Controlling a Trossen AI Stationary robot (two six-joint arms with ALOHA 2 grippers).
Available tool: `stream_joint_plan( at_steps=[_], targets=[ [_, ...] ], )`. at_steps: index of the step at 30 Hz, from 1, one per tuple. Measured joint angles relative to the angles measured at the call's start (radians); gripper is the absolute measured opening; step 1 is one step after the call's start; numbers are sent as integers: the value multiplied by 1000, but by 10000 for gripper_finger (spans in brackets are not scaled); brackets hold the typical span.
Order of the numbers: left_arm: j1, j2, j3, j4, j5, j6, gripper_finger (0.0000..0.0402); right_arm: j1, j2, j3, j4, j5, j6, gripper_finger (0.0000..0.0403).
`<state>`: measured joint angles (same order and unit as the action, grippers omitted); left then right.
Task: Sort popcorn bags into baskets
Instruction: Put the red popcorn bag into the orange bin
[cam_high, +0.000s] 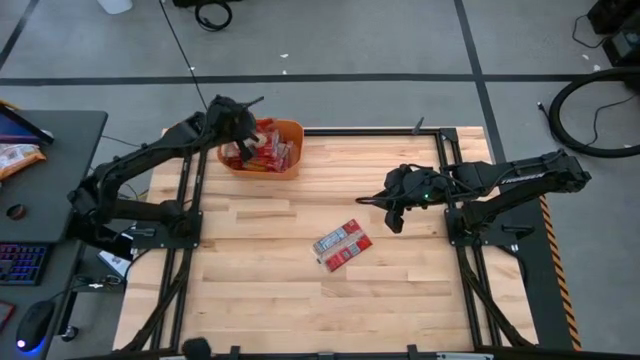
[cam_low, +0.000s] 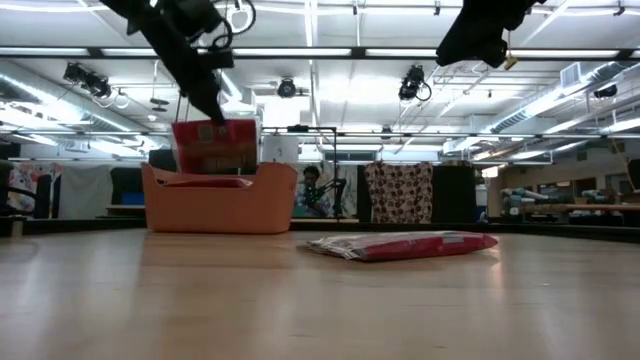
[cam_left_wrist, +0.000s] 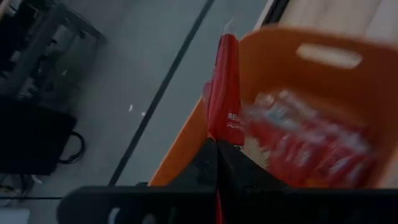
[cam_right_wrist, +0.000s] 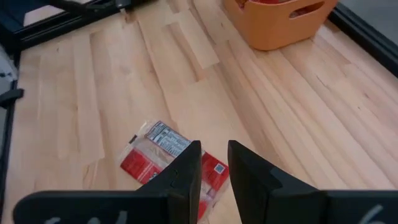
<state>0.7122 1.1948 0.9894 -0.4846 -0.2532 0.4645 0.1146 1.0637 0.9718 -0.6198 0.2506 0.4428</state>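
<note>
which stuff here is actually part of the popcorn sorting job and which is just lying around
Part of the job:
- packet held by the left end effector over the basket
- orange basket with packets inside
- one packet on the table
- right end effector, open above it

Lying about:
- orange-and-white snack bag on the side desk
- keyboard
- mouse

Light wooden plank table (cam_high: 260, 290) within a black frame (cam_high: 360, 131). At nine o'clock, a dark side desk (cam_high: 50, 150) bearing an orange-and-white snack bag (cam_high: 15, 158) and a keyboard (cam_high: 20, 265). At two o'clock, coiled black cable (cam_high: 595, 115) on grey floor (cam_high: 380, 40).
</note>
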Motion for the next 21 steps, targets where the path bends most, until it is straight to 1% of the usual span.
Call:
stream_joint_plan(
  at_steps=[5, 8, 11, 17, 21],
  targets=[
    [93, 69, 0, 35, 86, 116, 0, 0, 0, 0, 0, 51, 46, 85],
    [129, 102, 0, 74, 152, 148, 0, 0, 0, 0, 0, 78, 74, 85],
    [147, 130, 0, 76, 214, 151, 3, 0, 0, 0, 0, 100, 85, 85],
    [146, 179, 0, -34, 234, 152, 35, 0, 0, 0, 3, 100, 79, 85],
    [122, 196, 0, -162, 288, 147, 54, 0, 0, 0, 3, 113, 50, 85]
  ],
)
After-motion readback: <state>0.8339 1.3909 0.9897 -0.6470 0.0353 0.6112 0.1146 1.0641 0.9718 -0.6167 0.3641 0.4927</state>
